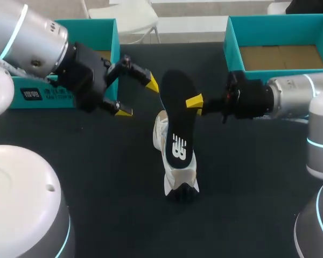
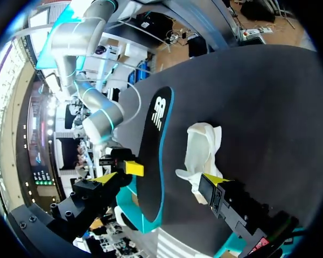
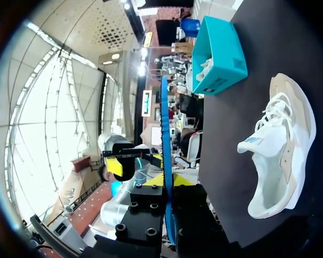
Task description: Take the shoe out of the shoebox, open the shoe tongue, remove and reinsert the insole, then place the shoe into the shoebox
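Print shows in two places: a white logo on the black insole (image 1: 177,121), and a dark label with white writing on the side of the left shoebox (image 1: 116,37). My right claw (image 1: 195,102) is clamped on the insole's edge from the right. In the right wrist view the insole (image 3: 164,161) runs edge-on between that claw's (image 3: 169,180) two yellow tips, which press on it from both sides. The insole is thin, flat and foot-shaped, matte black on top with a teal rim, and it is held tilted above the shoe (image 1: 180,180); whether its lower end touches the shoe I cannot tell. My left claw (image 1: 137,98) holds nothing and is spread wide. It is just left of the insole's upper end, and its far finger is close to the rim. In the left wrist view the insole (image 2: 151,156) stands ahead of that claw (image 2: 160,179), between its fingers and nearer one of them. The shoe (image 2: 202,148) lies on the dark table (image 1: 97,161) near the middle, outside both boxes. It is white with beige panels, white laces (image 3: 280,107) and a soft crumpled opening. The right shoebox (image 1: 231,43), also teal, sits at the far right and shows a bare cardboard floor.
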`<state>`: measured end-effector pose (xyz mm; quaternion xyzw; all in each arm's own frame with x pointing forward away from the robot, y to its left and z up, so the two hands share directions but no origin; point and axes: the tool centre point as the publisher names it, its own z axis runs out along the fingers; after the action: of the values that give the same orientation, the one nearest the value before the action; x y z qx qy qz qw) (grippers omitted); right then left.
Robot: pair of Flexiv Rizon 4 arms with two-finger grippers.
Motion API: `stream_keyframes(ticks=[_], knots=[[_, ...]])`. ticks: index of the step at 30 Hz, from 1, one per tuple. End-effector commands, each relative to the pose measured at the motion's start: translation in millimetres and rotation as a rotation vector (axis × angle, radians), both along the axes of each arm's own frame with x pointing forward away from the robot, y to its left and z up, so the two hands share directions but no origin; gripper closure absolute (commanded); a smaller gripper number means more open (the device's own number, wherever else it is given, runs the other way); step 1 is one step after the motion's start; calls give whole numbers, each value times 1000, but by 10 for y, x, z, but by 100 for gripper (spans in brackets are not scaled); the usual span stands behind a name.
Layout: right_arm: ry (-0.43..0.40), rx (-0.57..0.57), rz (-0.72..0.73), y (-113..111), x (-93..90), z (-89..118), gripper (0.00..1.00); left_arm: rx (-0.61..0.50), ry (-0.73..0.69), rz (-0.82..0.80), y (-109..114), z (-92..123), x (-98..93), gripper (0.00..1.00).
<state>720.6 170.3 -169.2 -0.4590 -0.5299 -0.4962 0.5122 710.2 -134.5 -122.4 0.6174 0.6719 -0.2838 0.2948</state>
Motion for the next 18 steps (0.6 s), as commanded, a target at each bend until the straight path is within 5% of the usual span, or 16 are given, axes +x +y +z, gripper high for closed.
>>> stream_keyframes(ticks=[1, 7, 18], knots=[[0, 7, 12, 45, 60, -56, 100, 1, -1, -1, 1, -8, 0, 0], [4, 11, 6, 73, 38, -82, 100, 180, 138, 238, -135, 169, 184, 0], [14, 21, 5, 131, 43, -139, 100, 490, 27, 164, -281, 249, 195, 0]])
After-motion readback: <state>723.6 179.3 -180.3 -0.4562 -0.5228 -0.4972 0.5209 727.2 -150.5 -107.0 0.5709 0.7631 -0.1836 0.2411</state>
